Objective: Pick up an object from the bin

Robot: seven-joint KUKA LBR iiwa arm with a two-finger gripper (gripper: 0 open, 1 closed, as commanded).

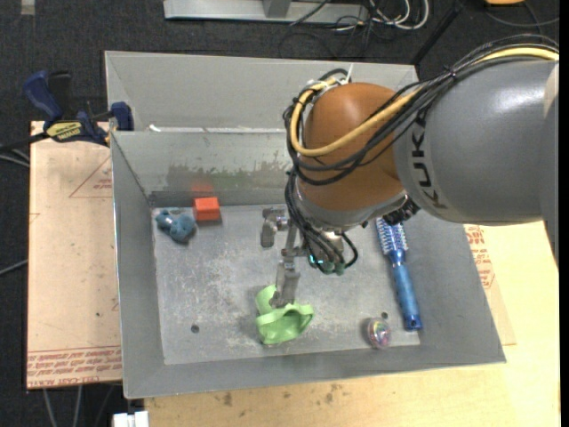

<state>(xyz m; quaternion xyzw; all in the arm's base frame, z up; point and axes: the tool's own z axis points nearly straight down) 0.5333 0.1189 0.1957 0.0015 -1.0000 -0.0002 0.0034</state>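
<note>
Green crumpled lump lies near the middle of the bin's front wall. Gripper down at lump's top edge; how far open, cannot tell. Blue brush along bin's right wall; orange block by back wall.

Crumpled light-green soft thing, lying front-middle in bin

I see the gripper low in mid-frame, down at the top of a crumpled green thing; a blue brush lies right of it.
</note>
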